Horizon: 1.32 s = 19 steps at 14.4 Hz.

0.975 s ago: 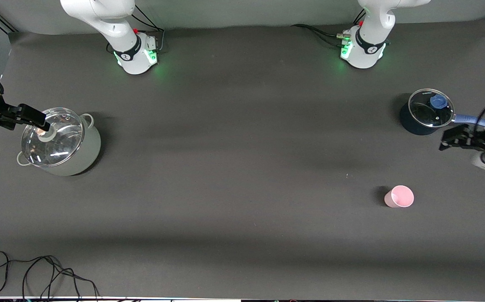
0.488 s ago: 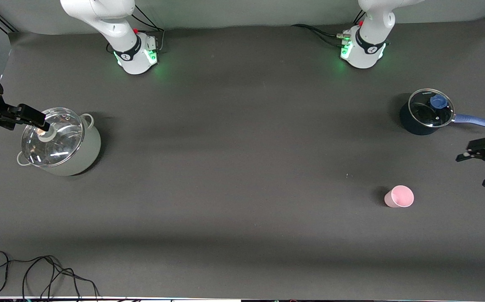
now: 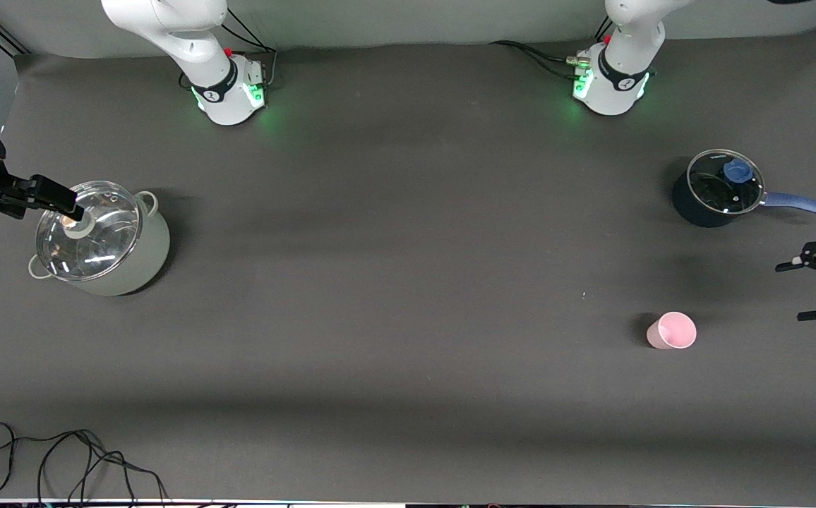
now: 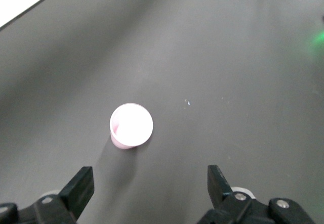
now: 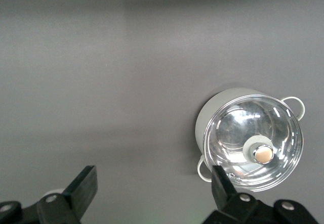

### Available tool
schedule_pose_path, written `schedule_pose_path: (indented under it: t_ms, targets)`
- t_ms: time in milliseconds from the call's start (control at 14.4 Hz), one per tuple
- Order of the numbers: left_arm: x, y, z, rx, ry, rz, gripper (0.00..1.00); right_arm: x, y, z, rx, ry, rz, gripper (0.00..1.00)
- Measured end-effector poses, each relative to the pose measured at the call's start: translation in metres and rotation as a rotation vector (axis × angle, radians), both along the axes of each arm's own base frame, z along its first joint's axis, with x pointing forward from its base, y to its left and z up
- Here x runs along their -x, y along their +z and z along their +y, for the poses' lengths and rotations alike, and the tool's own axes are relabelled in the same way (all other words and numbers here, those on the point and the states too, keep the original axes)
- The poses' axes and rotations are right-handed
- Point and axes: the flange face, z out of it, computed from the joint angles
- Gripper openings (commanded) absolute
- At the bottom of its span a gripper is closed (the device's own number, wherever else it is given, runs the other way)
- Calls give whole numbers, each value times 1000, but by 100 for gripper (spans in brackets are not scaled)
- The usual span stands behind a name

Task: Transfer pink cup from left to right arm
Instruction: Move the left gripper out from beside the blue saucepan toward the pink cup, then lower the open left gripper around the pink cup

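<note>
The pink cup (image 3: 671, 330) stands upright and alone on the dark table, toward the left arm's end. In the left wrist view the pink cup (image 4: 131, 125) shows its open mouth, apart from the fingers. My left gripper (image 3: 794, 292) hovers at the table's end beside the cup, open and empty; its jaws (image 4: 151, 181) stand wide apart. My right gripper (image 3: 62, 201) waits in the air over the edge of a steel pot, open and empty, and it shows the same way in the right wrist view (image 5: 154, 183).
A steel pot with a glass lid (image 3: 101, 240) stands at the right arm's end and shows in the right wrist view (image 5: 250, 143). A dark blue saucepan with a lid and long handle (image 3: 715, 190) stands farther from the front camera than the cup. Black cable (image 3: 62, 458) lies at the front corner.
My left gripper has moved from beside the saucepan's handle toward the front camera and its end of the table. The cup and the right arm have not moved.
</note>
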Motion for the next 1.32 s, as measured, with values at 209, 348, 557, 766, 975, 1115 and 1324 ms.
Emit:
schedule_pose_path:
  t_ms: [209, 348, 557, 766, 975, 1115, 1324]
  targets:
    - [2, -55, 8, 125, -50, -49, 100, 0, 0, 0, 0, 0, 0, 100]
    - [5, -96, 11, 209, -84, -100, 100, 0, 0, 0, 0, 0, 0, 100]
    - [23, -158, 23, 322, -125, -222, 100, 0, 0, 0, 0, 0, 0, 100]
    - [34, -197, 37, 371, -132, -343, 100, 0, 0, 0, 0, 0, 0, 100]
    - [43, -232, 47, 393, -108, -469, 100, 0, 0, 0, 0, 0, 0, 100]
    - [46, -252, 49, 394, -87, -524, 100, 0, 0, 0, 0, 0, 0, 100]
    - [44, -267, 43, 396, -67, -567, 100, 0, 0, 0, 0, 0, 0, 100]
